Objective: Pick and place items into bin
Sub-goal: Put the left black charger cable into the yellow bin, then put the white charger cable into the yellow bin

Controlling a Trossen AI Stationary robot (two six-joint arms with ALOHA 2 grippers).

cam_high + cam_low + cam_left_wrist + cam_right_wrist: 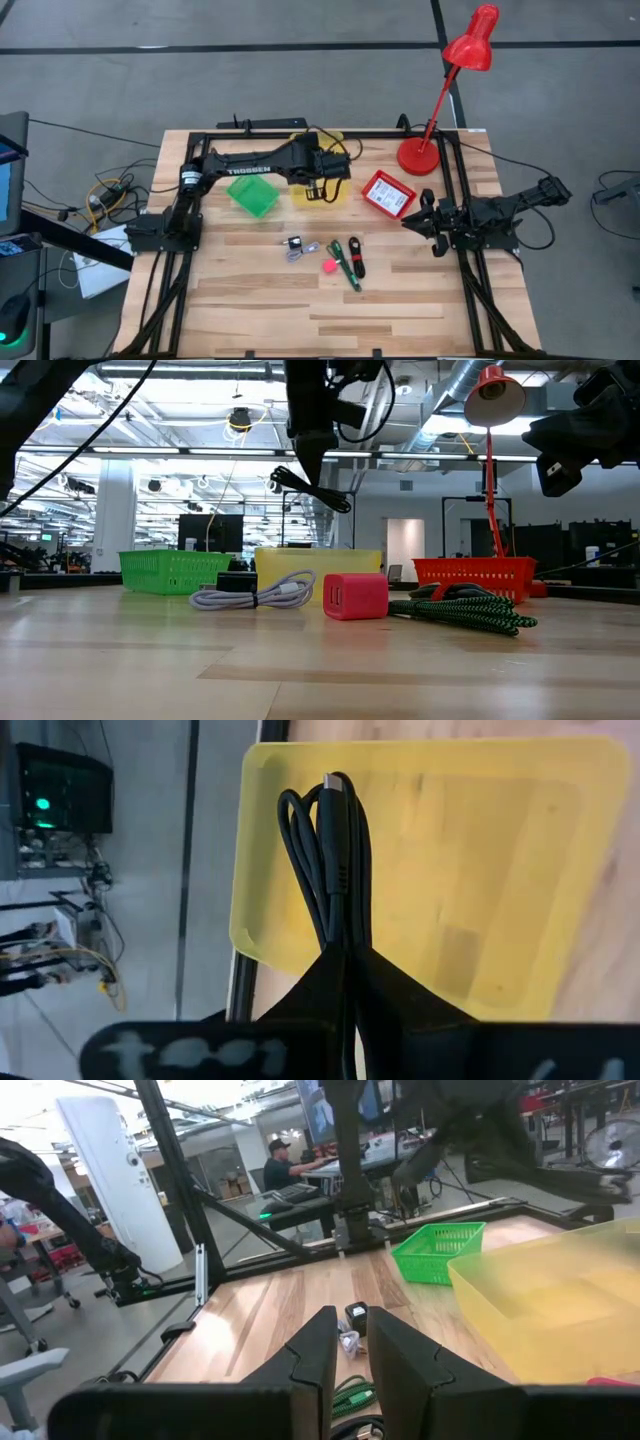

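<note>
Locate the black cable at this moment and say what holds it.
In the high view, the black cable hangs folded from the shut left end effector, above the yellow bin at the table's back centre, between the green basket and the red basket.

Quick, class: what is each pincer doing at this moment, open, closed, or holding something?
Left pincer: closed on a black cable, held above the yellow bin.
Right pincer: nearly closed, holding nothing, waiting at the table's right edge.
</note>
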